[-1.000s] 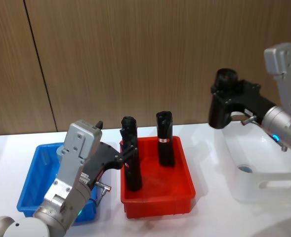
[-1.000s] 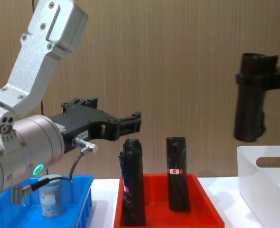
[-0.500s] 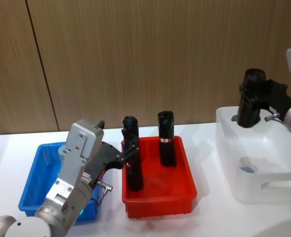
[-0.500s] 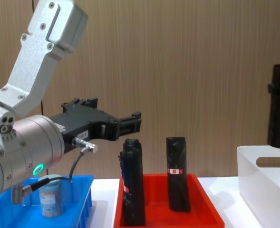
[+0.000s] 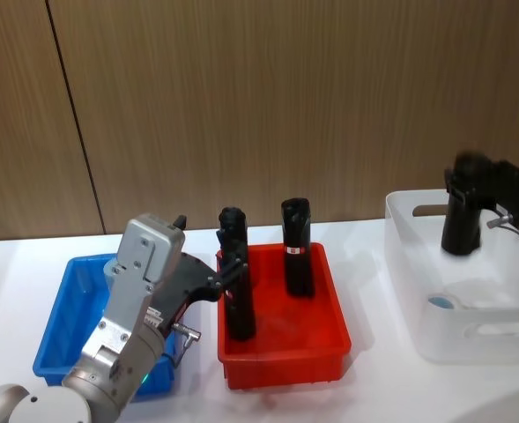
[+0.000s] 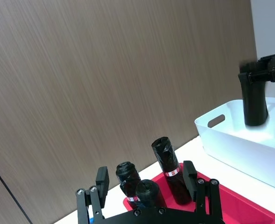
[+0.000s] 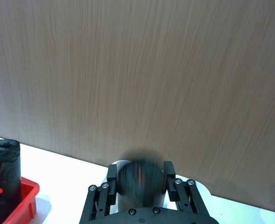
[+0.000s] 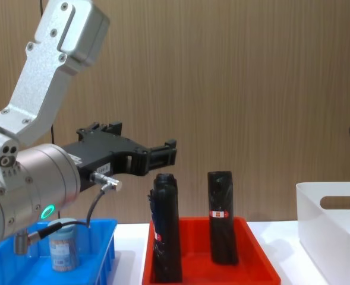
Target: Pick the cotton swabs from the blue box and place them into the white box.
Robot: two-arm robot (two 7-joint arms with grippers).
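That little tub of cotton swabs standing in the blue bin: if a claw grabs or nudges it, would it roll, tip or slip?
The cotton swabs tub stands upright in the blue box. It is round, so tipped over it would probably roll. Thin sticks in clear plastic suggest it is light and easily knocked. Its smooth wall may slip in a loose grip.

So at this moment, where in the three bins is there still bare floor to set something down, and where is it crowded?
The red tray has open floor at its front and right, beside three upright black rolls. The white box is less crowded: a cotton swab tub sits front-left, and the right gripper holds a black roll over its middle. The left gripper hangs above the blue box, which is bare on its left.
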